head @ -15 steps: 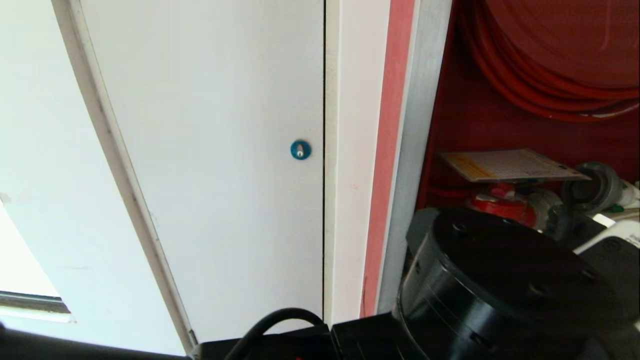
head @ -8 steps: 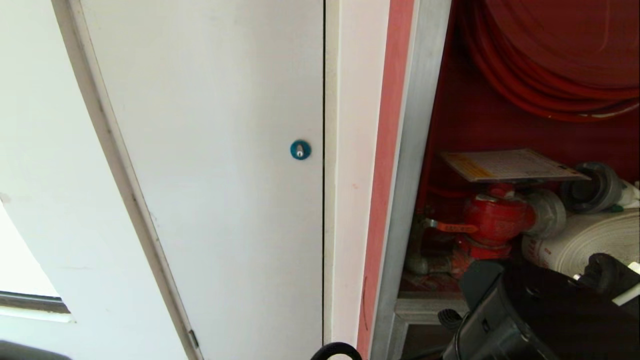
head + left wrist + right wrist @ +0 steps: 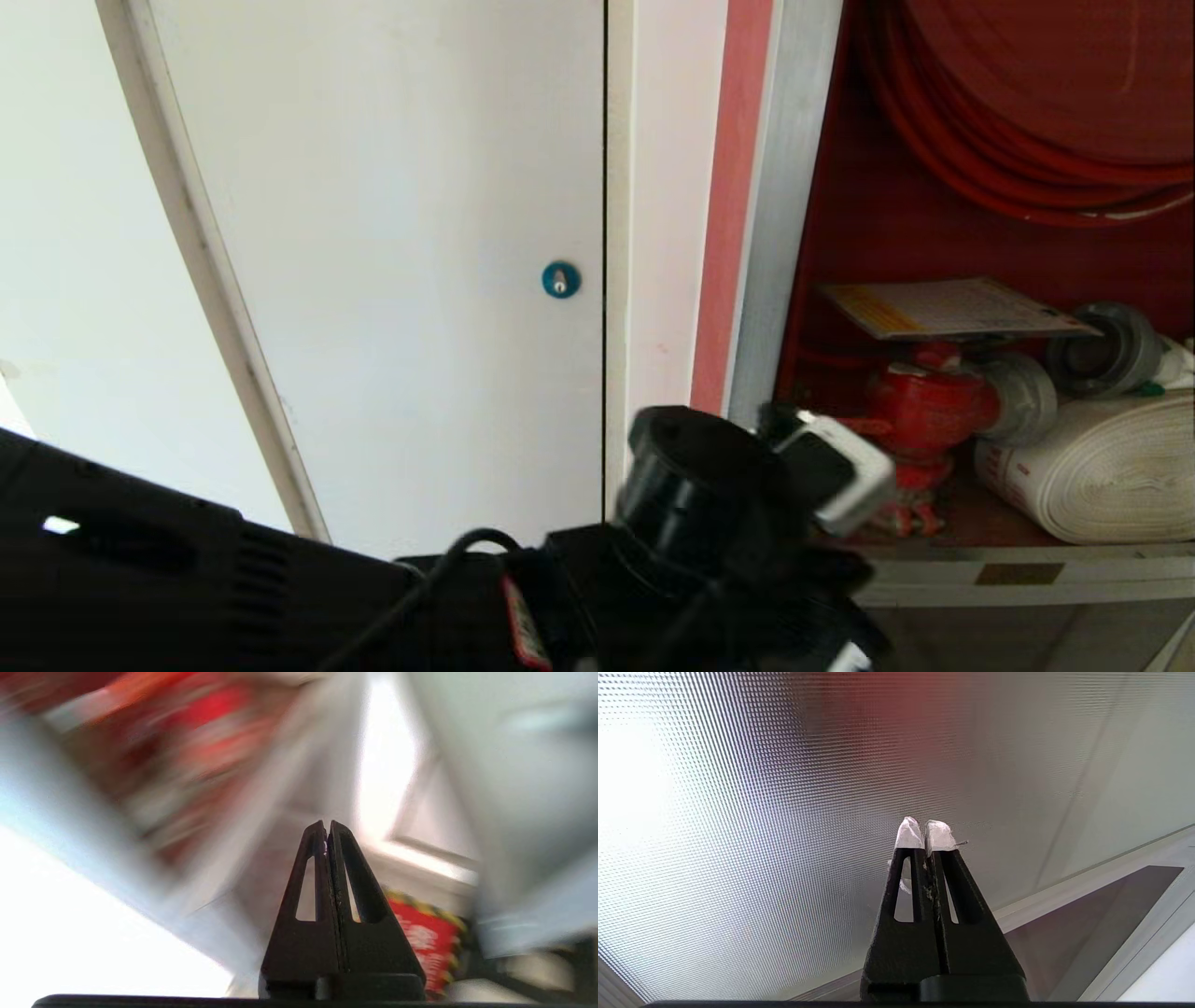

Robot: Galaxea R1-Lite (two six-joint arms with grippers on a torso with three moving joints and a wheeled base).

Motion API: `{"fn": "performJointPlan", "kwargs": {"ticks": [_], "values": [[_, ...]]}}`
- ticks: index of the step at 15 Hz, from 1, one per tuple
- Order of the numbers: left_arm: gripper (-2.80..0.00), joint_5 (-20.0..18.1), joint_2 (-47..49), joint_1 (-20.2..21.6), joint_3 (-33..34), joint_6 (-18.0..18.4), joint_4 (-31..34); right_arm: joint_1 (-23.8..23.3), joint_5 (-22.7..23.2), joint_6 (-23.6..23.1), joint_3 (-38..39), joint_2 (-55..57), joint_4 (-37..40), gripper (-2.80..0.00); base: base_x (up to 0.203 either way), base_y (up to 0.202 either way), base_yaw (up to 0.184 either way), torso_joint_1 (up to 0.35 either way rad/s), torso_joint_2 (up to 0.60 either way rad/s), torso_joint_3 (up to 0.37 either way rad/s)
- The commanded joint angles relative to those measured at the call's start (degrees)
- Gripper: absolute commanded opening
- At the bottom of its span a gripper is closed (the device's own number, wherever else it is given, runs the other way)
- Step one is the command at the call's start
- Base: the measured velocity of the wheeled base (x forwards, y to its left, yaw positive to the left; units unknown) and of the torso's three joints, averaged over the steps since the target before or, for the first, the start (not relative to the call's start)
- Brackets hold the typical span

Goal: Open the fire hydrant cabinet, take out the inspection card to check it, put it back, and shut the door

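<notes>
Cabinet interior shows on the right of the head view: the fire hydrant cabinet (image 3: 845, 233) stands open, its silver frame edging a red inside with a red hose reel (image 3: 1027, 112) at the top, a red valve (image 3: 924, 406) lower down and a white rolled hose (image 3: 1092, 476) on the cabinet floor beside it. The inspection card (image 3: 952, 308) lies nearly flat on top of the valve, inside the cabinet, touched by neither arm. Left of the frame is a grey-white panel door (image 3: 392, 280) with a blue round lock (image 3: 560, 279). The left arm (image 3: 709, 504) crosses the bottom of the head view, its black wrist in front of the cabinet's lower left corner, below and left of the card. In the left wrist view the left gripper (image 3: 326, 830) has its fingers pressed together with nothing between them (the background there is heavily blurred). The right gripper (image 3: 924, 833), with white-padded tips, is likewise closed and empty, pointing at a dotted translucent panel (image 3: 738, 835)
</notes>
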Motion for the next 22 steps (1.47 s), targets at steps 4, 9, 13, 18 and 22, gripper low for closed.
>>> {"fn": "performJointPlan", "kwargs": {"ticks": [4, 9, 13, 18, 22], "values": [[-2.8, -0.8, -9.3, 22.8, 14.8, 1.7, -6.1, 0.0, 0.0, 0.0, 0.0, 0.1, 0.0, -2.8, 0.0, 0.0, 0.0, 0.0, 0.0, 0.0], [-2.8, -10.0, -22.2, 49.9, 24.4, 7.8, -6.8, 0.0, 0.0, 0.0, 0.0, 0.1, 0.0, -2.8, 0.0, 0.0, 0.0, 0.0, 0.0, 0.0], [-2.8, -15.4, -31.0, 68.9, 26.7, 8.6, -7.0, 0.0, 0.0, 0.0, 0.0, 0.1, 0.0, -2.8, 0.0, 0.0, 0.0, 0.0, 0.0, 0.0], [-2.8, -23.7, -51.3, 72.6, 35.9, 4.4, -6.7, 0.0, 0.0, 0.0, 0.0, 0.1, 0.0, -2.8, 0.0, 0.0, 0.0, 0.0, 0.0, 0.0], [-2.8, -31.8, -65.0, 69.6, 42.1, -2.4, 5.8, 0.0, 0.0, 0.0, 0.0, 0.1, 0.0, -2.8, 0.0, 0.0, 0.0, 0.0, 0.0, 0.0]]}}
